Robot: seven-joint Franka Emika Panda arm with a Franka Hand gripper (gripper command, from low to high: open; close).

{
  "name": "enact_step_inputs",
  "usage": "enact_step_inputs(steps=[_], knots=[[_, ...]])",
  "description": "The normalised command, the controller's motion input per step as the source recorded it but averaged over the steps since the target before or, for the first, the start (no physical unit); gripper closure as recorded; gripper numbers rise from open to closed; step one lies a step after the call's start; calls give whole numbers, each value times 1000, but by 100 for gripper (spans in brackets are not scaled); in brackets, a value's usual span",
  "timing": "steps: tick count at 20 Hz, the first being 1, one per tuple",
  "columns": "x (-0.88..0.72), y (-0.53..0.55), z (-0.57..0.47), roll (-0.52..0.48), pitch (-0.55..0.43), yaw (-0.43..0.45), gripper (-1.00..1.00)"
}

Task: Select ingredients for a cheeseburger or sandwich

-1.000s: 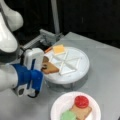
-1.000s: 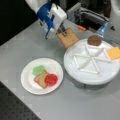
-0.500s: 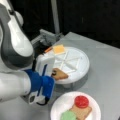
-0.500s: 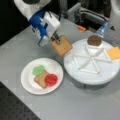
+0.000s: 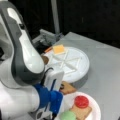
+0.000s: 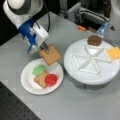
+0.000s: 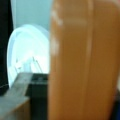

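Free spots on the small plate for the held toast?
Gripper holds a toast square over the small plate's top edge. Bare rim on a front view's left and bottom. Middle is crowded: green disc, toast, red disc.

Grey table (image 6: 75, 105), small white plate (image 6: 27, 82), big white divided tray (image 6: 75, 70) resting on it

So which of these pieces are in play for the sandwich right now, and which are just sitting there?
In play: toast square held in the gripper; on the small plate, toast base, green disc, red disc.

Lying about: cheese square, brown patty, sectioned tray.
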Motion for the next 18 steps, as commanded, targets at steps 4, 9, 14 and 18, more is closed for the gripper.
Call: enact_step_inputs(steps=[4, 9, 14, 18], knots=[[463, -132, 103, 211, 90, -34, 100], [464, -138, 52, 197, 74, 31, 100], [463, -199, -82, 146, 55, 90, 100], [423, -252, -103, 63, 72, 155, 100]])
